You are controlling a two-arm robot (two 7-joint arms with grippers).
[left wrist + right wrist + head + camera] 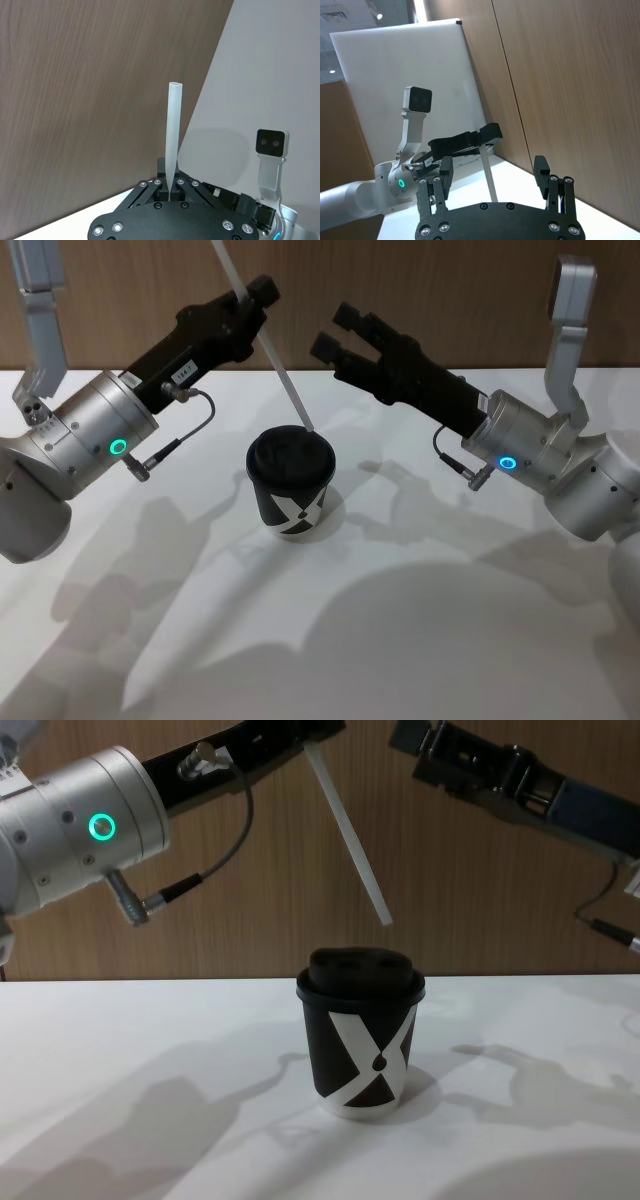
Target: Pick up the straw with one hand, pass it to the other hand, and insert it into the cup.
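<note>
Head view: left claw (252, 295) pinches the straw (275, 360) above the cup (290, 480).
From the left claw, raised at the far left, the white straw slants down and to the right, its lower tip hanging in the air just over the black domed lid without touching it, as the chest view shows. The right claw (340, 332) hovers at the far right with its fingers spread, gripping nothing, apart from the straw. The cup stands upright on the white tabletop (420, 620), between both arms.
</note>
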